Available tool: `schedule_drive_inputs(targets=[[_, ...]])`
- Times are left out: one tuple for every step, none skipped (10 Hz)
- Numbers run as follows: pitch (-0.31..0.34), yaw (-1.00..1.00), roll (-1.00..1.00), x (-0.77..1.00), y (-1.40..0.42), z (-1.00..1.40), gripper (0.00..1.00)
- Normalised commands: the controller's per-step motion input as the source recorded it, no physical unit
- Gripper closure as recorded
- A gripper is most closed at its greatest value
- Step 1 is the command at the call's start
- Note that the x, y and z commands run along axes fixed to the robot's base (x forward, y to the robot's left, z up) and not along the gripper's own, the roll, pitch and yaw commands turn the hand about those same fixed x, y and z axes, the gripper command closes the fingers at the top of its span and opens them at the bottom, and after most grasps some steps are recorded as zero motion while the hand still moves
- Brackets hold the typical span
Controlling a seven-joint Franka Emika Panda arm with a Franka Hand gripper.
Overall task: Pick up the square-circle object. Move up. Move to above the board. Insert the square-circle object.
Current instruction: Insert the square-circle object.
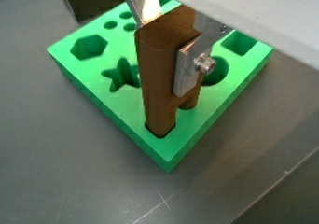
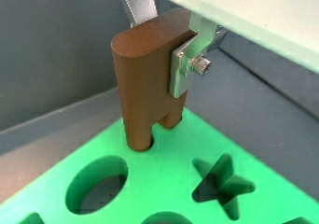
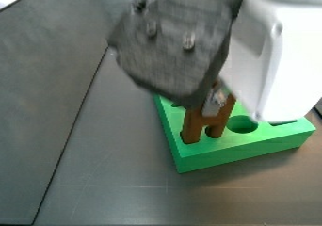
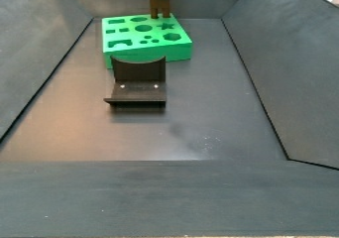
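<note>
The square-circle object (image 1: 159,78) is a tall brown piece with two legs, standing upright. My gripper (image 1: 169,41) is shut on its upper part, one silver finger (image 1: 189,67) flat against each side. The lower ends of its legs sit in cut-outs near a corner of the green board (image 1: 118,125). Another wrist view shows the piece's rounded top (image 2: 147,74), the gripper (image 2: 159,46) and the board (image 2: 162,162). In a side view the gripper's blurred body (image 3: 176,46) hides most of the piece (image 3: 201,121) on the board (image 3: 251,145). In another side view piece (image 4: 161,12) and board (image 4: 185,44) are far back.
The dark fixture (image 4: 137,88) stands on the floor just in front of the board. Sloping dark grey walls (image 4: 47,73) enclose the floor on both sides and at the back. Grey floor (image 4: 172,133) stretches from the fixture to the near edge.
</note>
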Motion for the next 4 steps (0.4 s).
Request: schedule_drive_inputs(targets=[[0.0,0.1,-0.12,0.0,0.0,-0.43,1.0],[0.0,0.09,-0.07,0.0,0.0,-0.43,1.0],[0.0,0.1,-0.03,-0.01,0.0,-0.29,1.0],[0.0,0.0,0.0,0.0,0.0,0.0,1.0]])
